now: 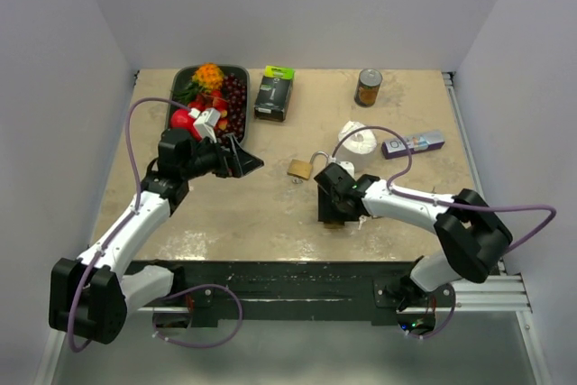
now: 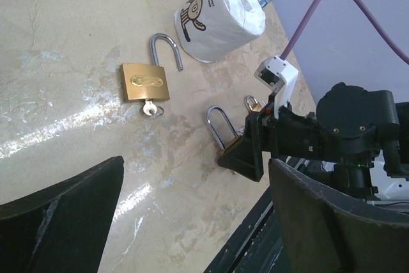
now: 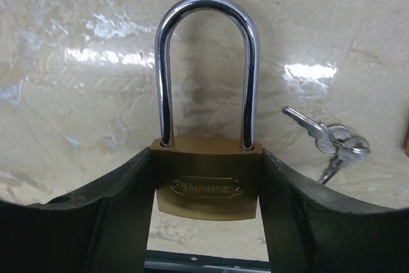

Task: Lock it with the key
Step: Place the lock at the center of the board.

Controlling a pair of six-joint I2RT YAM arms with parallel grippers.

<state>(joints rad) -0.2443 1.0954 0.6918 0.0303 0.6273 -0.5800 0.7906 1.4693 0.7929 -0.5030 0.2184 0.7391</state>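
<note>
A brass padlock (image 3: pixel 208 187) with its shackle down stands gripped by the body between the fingers of my right gripper (image 3: pixel 206 158), low over the table near the front edge (image 1: pixel 332 212). A small bunch of keys (image 3: pixel 332 142) lies loose on the table just to its right. A second brass padlock (image 2: pixel 146 81) lies flat with its shackle swung open and a key (image 2: pixel 151 110) in its base; it also shows in the top view (image 1: pixel 300 169). My left gripper (image 2: pixel 198 222) is open and empty, left of that padlock (image 1: pixel 239 161).
A tray (image 1: pixel 236 74) of fruit stands at the back left, with a dark box with a green top (image 1: pixel 274 92) and a can (image 1: pixel 368 87) further right. A white paper roll (image 1: pixel 359 142) and a small purple box (image 1: pixel 413 143) lie right of centre.
</note>
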